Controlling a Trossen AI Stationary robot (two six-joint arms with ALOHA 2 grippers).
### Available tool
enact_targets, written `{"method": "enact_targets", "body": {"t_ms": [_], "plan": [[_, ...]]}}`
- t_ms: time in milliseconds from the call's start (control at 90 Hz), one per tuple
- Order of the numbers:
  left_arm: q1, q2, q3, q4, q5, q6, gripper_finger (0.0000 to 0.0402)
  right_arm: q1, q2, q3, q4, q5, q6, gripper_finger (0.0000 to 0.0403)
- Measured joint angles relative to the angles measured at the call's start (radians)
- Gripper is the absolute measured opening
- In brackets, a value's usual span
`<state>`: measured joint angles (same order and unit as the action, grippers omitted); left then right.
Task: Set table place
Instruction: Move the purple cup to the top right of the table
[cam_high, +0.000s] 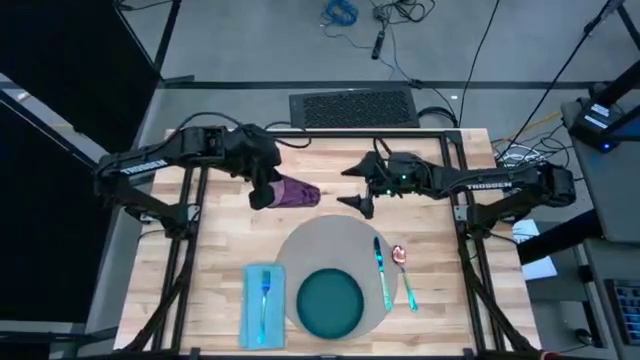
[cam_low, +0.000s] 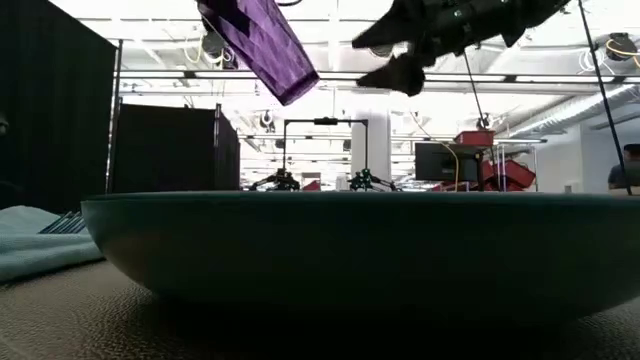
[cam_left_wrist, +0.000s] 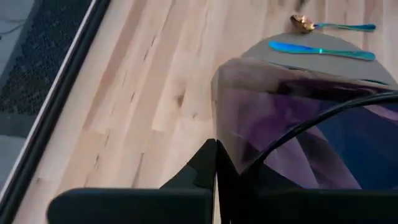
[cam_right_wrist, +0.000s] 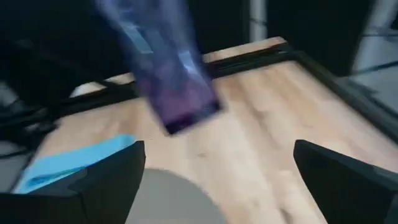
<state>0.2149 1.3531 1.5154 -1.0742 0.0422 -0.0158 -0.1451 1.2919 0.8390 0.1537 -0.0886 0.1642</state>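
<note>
I have the left gripper (cam_high: 268, 190) clamped on a purple cup (cam_high: 297, 192), held tilted in the air above the counter (cam_high: 220, 250), toward its far edge. The grey placemat (cam_high: 320, 250) lies on the counter near its front edge, below and to the right of that cup, carrying the teal plate (cam_high: 330, 303). My right gripper (cam_high: 358, 188) hangs wide open and empty, just beyond the placemat's far rim.

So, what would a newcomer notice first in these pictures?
Probably the purple cup, held tilted in the air by the left gripper above the bare wood beyond the grey placemat. Next, the right gripper, its fingers open, hovering near the cup. Then the teal plate on the placemat's near part.
</note>
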Motion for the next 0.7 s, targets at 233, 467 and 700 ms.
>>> {"method": "enact_targets", "body": {"t_ms": [233,467,700], "plan": [[0.007,0.086,0.0,0.01,0.065,0.033,0.0,0.079,0.093,0.142,-0.133,-0.014,-0.112,0.0382],[0.005,0.098,0.0,0.101,0.146,0.049,0.0,0.105,0.223,0.276,-0.245,0.046,-0.175,0.0382],[0.005,0.098,0.0,0.122,0.159,0.051,0.0,0.107,0.311,0.358,-0.281,0.063,-0.192,0.0382]]}}
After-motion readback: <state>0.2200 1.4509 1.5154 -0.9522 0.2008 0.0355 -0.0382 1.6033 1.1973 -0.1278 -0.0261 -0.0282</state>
